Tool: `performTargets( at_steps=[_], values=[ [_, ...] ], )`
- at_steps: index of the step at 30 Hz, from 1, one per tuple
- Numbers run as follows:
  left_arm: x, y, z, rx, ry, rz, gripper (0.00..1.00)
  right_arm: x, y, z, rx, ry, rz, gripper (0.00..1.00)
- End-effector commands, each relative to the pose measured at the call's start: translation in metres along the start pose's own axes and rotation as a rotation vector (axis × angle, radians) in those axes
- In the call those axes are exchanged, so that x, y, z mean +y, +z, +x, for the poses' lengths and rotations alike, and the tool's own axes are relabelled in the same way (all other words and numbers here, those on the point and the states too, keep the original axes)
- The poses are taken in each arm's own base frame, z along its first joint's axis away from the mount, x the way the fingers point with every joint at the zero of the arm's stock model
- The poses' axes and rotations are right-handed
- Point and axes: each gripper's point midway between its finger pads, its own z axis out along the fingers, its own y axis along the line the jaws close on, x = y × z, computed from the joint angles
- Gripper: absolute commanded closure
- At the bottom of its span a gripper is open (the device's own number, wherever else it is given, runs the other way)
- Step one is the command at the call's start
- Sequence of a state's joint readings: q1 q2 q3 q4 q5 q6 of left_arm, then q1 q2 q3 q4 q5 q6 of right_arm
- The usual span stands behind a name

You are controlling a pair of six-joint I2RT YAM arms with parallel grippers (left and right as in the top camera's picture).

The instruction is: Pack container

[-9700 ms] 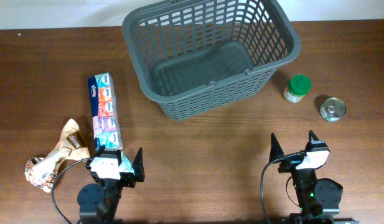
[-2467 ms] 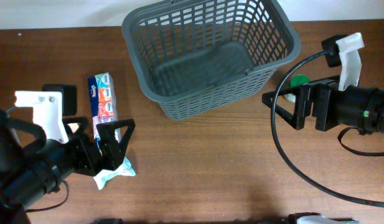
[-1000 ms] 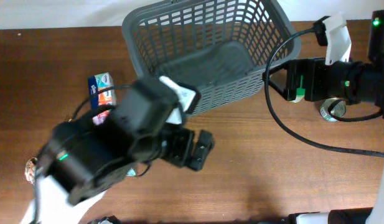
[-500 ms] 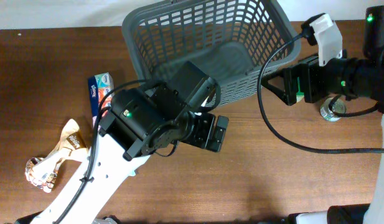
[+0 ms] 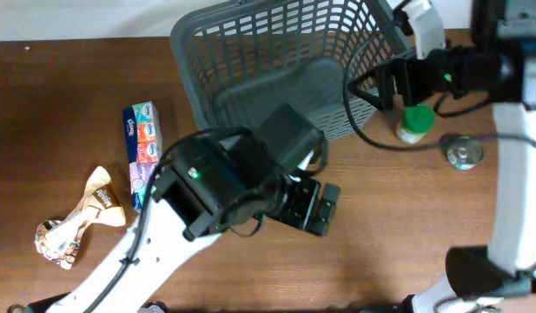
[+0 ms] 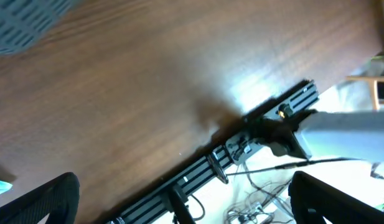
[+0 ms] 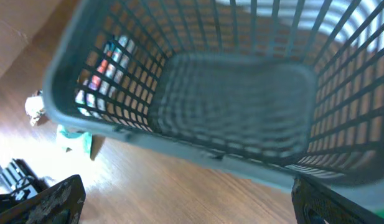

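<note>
Container [image 5: 294,78] at top-centre of surface [image 5: 398,239], empty inside; nothing packed yet. L hand [image 5: 313,207] & R hand [image 5: 372,87] both spread wide, holding nothing. Tissue pack [image 5: 144,152], snack bag [image 5: 76,222], jar [image 5: 414,123] & tin [image 5: 463,152] lie outside, so all packing is left to do.

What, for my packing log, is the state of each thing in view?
basket: upright, empty
jar: upright, green lid on, outside the basket
tin can: standing on the table, outside the basket
tissue pack: lying flat on the table
snack bag: crumpled, lying on the table
left gripper: open, empty
right gripper: open, empty, above the basket
</note>
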State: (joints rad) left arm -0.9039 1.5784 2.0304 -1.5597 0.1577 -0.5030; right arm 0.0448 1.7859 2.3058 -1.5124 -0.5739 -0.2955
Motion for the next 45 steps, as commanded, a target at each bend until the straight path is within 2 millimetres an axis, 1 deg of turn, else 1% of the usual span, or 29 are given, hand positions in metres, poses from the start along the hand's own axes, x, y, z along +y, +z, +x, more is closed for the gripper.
performTargets(
  at_steps=[1, 2, 3, 4, 5, 6, 7, 8, 9, 10, 11, 12, 13, 16, 17, 22, 24, 26, 31, 33, 40, 45],
  values=[
    [-0.002, -0.002, 0.004, -0.033, -0.023, -0.054, 0.00, -0.006, 0.022, 0.001, 0.038, 0.021, -0.042, 0.01],
    [-0.003, -0.002, 0.005, -0.036, -0.027, -0.064, 0.01, -0.009, 0.026, 0.002, 0.046, 0.027, -0.044, 0.01],
    [-0.003, -0.001, 0.006, -0.037, -0.026, -0.072, 0.05, -0.010, 0.028, 0.003, 0.051, 0.031, -0.046, 0.01],
    [-0.003, 0.000, 0.008, -0.037, -0.021, -0.086, 0.16, -0.012, 0.031, 0.003, 0.057, 0.034, -0.047, 0.01],
    [-0.002, 0.001, 0.009, -0.038, -0.022, -0.104, 0.29, -0.014, 0.033, 0.003, 0.060, 0.036, -0.048, 0.01],
    [0.003, 0.002, 0.009, -0.039, -0.034, -0.136, 0.36, -0.015, 0.035, 0.003, 0.061, 0.037, -0.048, 0.01],
    [0.008, 0.003, 0.010, -0.039, -0.052, -0.172, 0.40, -0.016, 0.036, 0.002, 0.060, 0.037, -0.048, 0.00],
    [0.014, 0.004, 0.011, -0.038, -0.070, -0.210, 0.46, -0.016, 0.037, 0.002, 0.059, 0.036, -0.048, 0.03],
    [0.020, 0.005, 0.012, -0.037, -0.090, -0.247, 0.53, -0.016, 0.037, 0.001, 0.056, 0.034, -0.047, 0.05],
    [0.025, 0.006, 0.013, -0.033, -0.107, -0.276, 0.65, -0.017, 0.037, 0.000, 0.052, 0.032, -0.045, 0.08],
    [0.030, 0.008, 0.014, -0.029, -0.126, -0.308, 0.77, -0.017, 0.037, -0.001, 0.048, 0.029, -0.044, 0.14],
    [0.034, 0.009, 0.014, -0.029, -0.140, -0.331, 0.92, -0.018, 0.037, -0.002, 0.044, 0.029, -0.043, 0.26],
    [0.034, 0.012, 0.013, -0.025, -0.142, -0.339, 0.98, -0.019, 0.037, -0.003, 0.041, 0.036, -0.035, 0.47],
    [0.038, 0.020, 0.010, -0.028, -0.187, -0.373, 0.98, -0.032, 0.037, -0.007, 0.030, 0.101, 0.037, 0.91],
    [0.039, 0.023, 0.010, -0.026, -0.205, -0.385, 0.98, -0.041, 0.037, -0.008, 0.026, 0.140, 0.086, 0.96],
    [0.041, 0.036, 0.011, 0.005, -0.214, -0.414, 0.98, -0.082, 0.029, -0.007, 0.006, 0.318, 0.328, 0.96],
    [0.042, 0.039, 0.011, 0.013, -0.214, -0.421, 0.98, -0.091, 0.025, -0.005, 0.002, 0.362, 0.387, 0.96],
    [0.042, 0.040, 0.010, 0.009, -0.217, -0.421, 0.98, -0.093, 0.025, -0.004, 0.005, 0.365, 0.399, 0.96],
    [0.043, 0.039, 0.000, -0.039, -0.218, -0.430, 0.98, -0.095, 0.030, 0.002, 0.035, 0.372, 0.399, 0.96],
    [0.039, 0.041, -0.006, -0.062, -0.223, -0.412, 0.98, -0.098, 0.035, 0.006, 0.057, 0.376, 0.397, 0.96],
    [0.031, 0.045, -0.019, -0.111, -0.230, -0.373, 0.98, -0.102, 0.043, 0.011, 0.082, 0.386, 0.395, 0.96],
    [0.035, 0.052, -0.023, -0.118, -0.226, -0.404, 0.98, -0.104, 0.043, 0.014, 0.097, 0.390, 0.412, 0.96]
  ],
)
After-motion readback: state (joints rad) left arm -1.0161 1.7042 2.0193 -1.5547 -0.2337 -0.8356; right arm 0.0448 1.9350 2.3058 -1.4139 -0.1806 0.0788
